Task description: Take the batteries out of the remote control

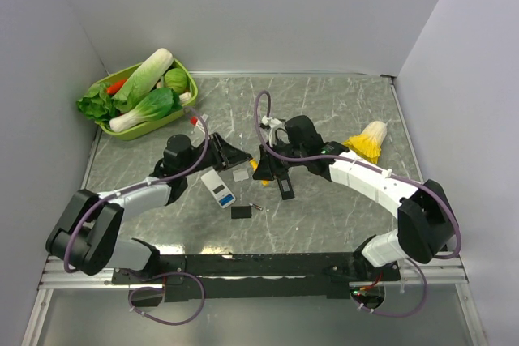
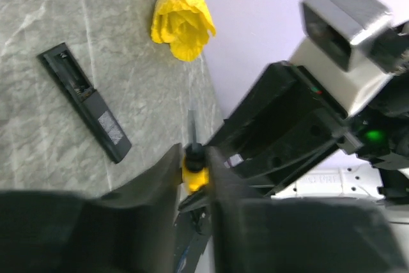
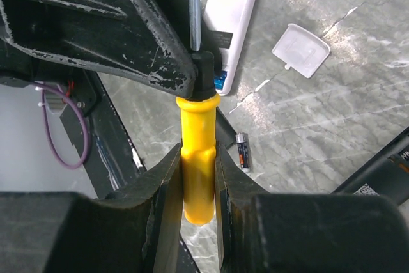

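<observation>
A yellow-handled screwdriver (image 3: 198, 158) is held off the table between both arms. My right gripper (image 3: 199, 171) is shut on its yellow handle. My left gripper (image 2: 193, 164) is closed round its black collar and the handle's top end. One battery (image 3: 243, 151), black with an orange band, lies loose on the table (image 1: 258, 207). A black remote (image 2: 83, 100) lies back up with its compartment uncovered. A white remote (image 3: 230, 17) lies nearby with a blue patch at its open end. In the top view the grippers meet at mid-table, left (image 1: 246, 160) and right (image 1: 264, 168).
A white cover plate (image 3: 300, 49) and a black cover plate (image 1: 241, 211) lie loose near the remotes. A green basket (image 1: 174, 123) of toy vegetables stands at the back left. A yellow toy vegetable (image 1: 366, 142) lies at the right. Walls enclose three sides.
</observation>
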`<action>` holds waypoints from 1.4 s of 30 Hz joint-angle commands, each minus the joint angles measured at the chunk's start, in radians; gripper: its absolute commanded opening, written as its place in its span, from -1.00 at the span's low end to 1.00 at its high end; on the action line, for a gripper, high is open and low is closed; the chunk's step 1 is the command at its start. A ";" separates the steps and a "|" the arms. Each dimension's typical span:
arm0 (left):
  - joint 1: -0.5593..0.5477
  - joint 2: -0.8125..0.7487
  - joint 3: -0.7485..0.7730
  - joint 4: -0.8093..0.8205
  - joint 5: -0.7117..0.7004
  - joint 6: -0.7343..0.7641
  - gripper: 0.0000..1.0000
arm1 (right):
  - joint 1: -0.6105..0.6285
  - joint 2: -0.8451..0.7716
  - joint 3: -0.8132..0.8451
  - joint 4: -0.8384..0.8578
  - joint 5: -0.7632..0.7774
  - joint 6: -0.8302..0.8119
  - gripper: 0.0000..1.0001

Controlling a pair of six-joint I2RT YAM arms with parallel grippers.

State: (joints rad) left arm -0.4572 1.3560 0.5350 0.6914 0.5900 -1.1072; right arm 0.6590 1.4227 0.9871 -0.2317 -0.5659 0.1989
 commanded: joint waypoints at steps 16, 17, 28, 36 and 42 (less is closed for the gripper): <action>-0.014 0.072 0.048 -0.055 -0.111 -0.345 -0.98 | 0.053 -0.146 -0.176 0.305 0.316 -0.158 -0.03; -0.014 0.069 0.051 -0.062 -0.117 -0.344 -0.98 | 0.056 -0.143 -0.176 0.299 0.331 -0.156 -0.03; -0.014 0.055 0.034 -0.061 -0.189 -0.384 -0.98 | 0.065 -0.131 -0.176 0.313 0.291 -0.133 -0.02; -0.014 0.038 0.036 -0.095 -0.217 -0.381 -0.98 | 0.076 -0.116 -0.185 0.298 0.314 -0.147 0.05; -0.014 0.035 0.034 -0.096 -0.214 -0.393 -0.98 | 0.076 -0.102 -0.180 0.307 0.345 -0.156 0.03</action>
State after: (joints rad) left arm -0.4664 1.4242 0.5705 0.5850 0.3939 -1.4765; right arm 0.7269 1.3125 0.8093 0.0376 -0.2447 0.0578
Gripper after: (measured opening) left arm 0.053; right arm 0.525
